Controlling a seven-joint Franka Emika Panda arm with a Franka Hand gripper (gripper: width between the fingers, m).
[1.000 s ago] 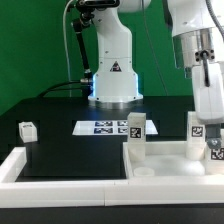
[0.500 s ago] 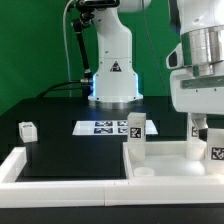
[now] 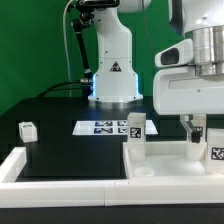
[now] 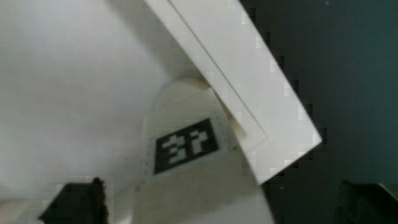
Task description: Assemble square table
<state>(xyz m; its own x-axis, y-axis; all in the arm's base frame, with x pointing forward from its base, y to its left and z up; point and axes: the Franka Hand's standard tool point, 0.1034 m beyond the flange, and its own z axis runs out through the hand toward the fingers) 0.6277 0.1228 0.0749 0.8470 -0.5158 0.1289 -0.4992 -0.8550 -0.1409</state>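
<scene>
Pincer [image 3: 197, 128]: jaws spread wide, a tagged leg's top between them, not yet gripped; hangs just above the square top's far rim, at the exterior view's right. In the wrist view both dark fingertips [image 4: 71, 203] show apart, the tagged leg [image 4: 185, 150] between them.

Square top [image 3: 170, 170]: white, flat on the black table [image 3: 70, 150] at its near corner on the exterior view's right, raised rim up.

Leg behind pincer [image 3: 197, 145]: upright, long axis vertical, largely hidden by the fingers; whether they touch it cannot be told.

Second leg [image 3: 135, 135]: upright at the top's corner on the exterior view's left, long axis vertical, tag facing the camera.

Third tagged leg [image 3: 216, 152]: cut by the frame edge.

Small white tagged part [image 3: 27, 130]: near the table's edge on the exterior view's left, well apart.

Marker board [image 3: 105, 127]: flat, mid-table, before the robot base [image 3: 113, 85]
</scene>
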